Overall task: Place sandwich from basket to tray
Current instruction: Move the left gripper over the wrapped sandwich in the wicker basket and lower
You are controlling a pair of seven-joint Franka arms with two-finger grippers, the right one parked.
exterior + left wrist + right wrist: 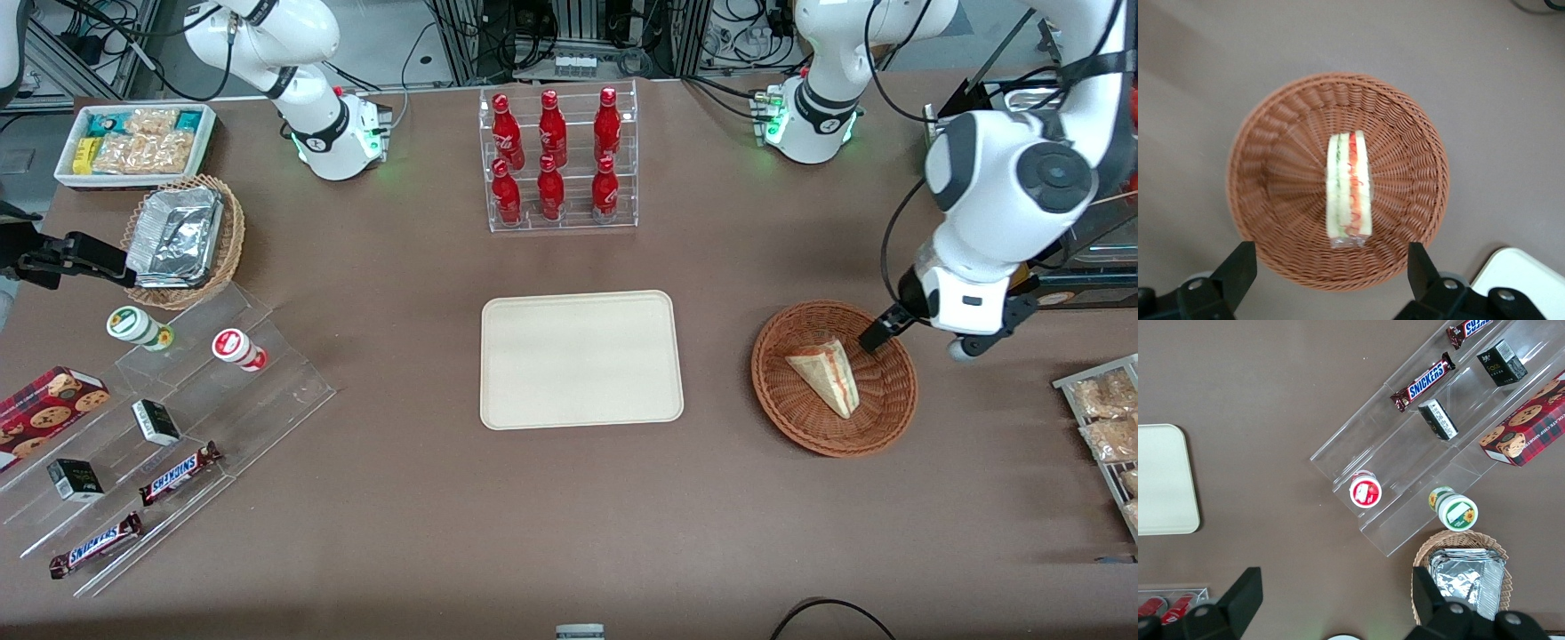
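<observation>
I see the brown counter (pixel 569 498) with the flat cream-beige rectangular tray (pixel 581 359) bare at its middle, and the round reddish-brown woven wicker basket (pixel 834 378) sitting well apart from it, toward the working arm's end. The small triangular wedge sandwich of pale white bread with a red and green filling stripe (pixel 1349 191) lies inside the basket, resting on the weave near its centre, and looks wrapped in clear film.

Risks as I judge them: the basket is light and unanchored, so if I come down off-centre a finger could catch the rim and drag or tip it. The sandwich is soft; too hard a squeeze crushes it, too light and the slick film lets it slip on the carry to the tray. Its narrow cut edge faces up, so the fingers must straddle the flat bread sides.

My pincer (pixel 1331 273) hangs above the basket's edge, fingers spread wide apart, holding nothing and touching nothing, sandwich lined up between them.
</observation>
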